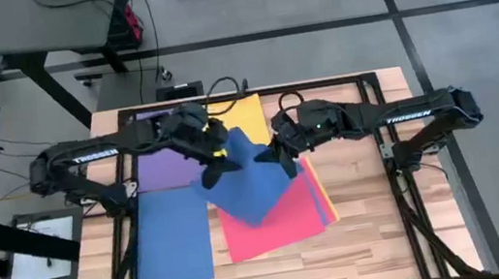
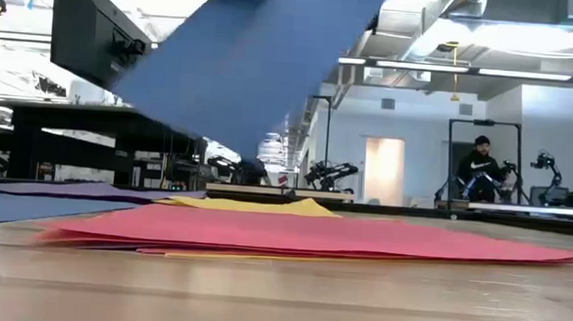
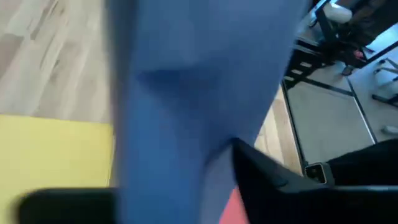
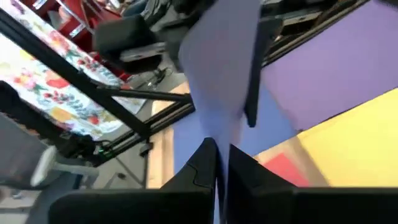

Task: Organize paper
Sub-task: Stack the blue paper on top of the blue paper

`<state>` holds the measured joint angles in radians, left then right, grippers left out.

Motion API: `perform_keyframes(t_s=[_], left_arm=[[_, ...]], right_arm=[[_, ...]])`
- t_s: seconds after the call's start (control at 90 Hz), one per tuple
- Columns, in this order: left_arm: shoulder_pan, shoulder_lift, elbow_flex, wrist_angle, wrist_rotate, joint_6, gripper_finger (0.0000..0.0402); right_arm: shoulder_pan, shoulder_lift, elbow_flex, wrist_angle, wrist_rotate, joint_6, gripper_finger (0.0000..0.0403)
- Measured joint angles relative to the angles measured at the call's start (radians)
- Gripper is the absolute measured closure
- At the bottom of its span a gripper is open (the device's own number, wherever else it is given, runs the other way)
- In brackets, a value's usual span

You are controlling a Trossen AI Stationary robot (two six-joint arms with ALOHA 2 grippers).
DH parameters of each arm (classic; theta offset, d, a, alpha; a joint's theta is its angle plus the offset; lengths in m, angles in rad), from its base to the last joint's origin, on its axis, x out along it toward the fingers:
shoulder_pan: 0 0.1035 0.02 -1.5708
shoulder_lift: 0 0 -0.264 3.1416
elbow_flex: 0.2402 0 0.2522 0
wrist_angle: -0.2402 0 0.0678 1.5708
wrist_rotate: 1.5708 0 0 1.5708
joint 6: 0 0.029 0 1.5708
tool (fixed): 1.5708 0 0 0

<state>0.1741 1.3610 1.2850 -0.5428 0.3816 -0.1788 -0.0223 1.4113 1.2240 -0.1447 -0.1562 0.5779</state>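
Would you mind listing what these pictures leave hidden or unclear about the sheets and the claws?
- Low view: the lifted blue paper sheet runs off the top edge, so both claws are mostly out of sight.
- Left wrist view: that sheet fills the middle of the picture, so most of the flat red-pink paper sheet is hidden.
- High view: how many orange sheets lie under the red-pink paper sheet cannot be counted.
- Right wrist view: the right claw pinches the sheet's edge.

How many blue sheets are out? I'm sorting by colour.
2: one blue sheet flat at the table's front left, one lifted blue sheet over the red-pink pile. Others may be hidden.
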Motion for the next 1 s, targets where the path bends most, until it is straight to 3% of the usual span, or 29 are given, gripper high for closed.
perform_keyframes(t_s=[0.189,0.422,0.667,0.822,1.0], left_arm=[[-0.001,-0.013,0.000,-0.043,-0.075,-0.022,0.0401],[-0.004,-0.062,0.000,-0.152,-0.274,-0.158,0.0402],[-0.005,-0.096,0.000,-0.325,-0.387,-0.512,0.0402],[-0.057,-0.191,0.000,-0.444,-0.419,-0.769,0.0402],[-0.179,-0.295,0.001,-0.646,-0.492,-1.077,0.0402]], right_arm=[[-0.001,0.000,0.000,-0.064,-0.006,0.009,0.0384],[-0.049,0.000,0.000,-0.253,-0.031,-0.010,0.0276],[-0.142,-0.060,0.000,-0.518,-0.029,-0.096,0.0205],[-0.164,-0.092,0.000,-0.623,-0.025,-0.189,0.0199],[-0.166,-0.095,-0.010,-0.623,-0.025,-0.255,0.0204]])
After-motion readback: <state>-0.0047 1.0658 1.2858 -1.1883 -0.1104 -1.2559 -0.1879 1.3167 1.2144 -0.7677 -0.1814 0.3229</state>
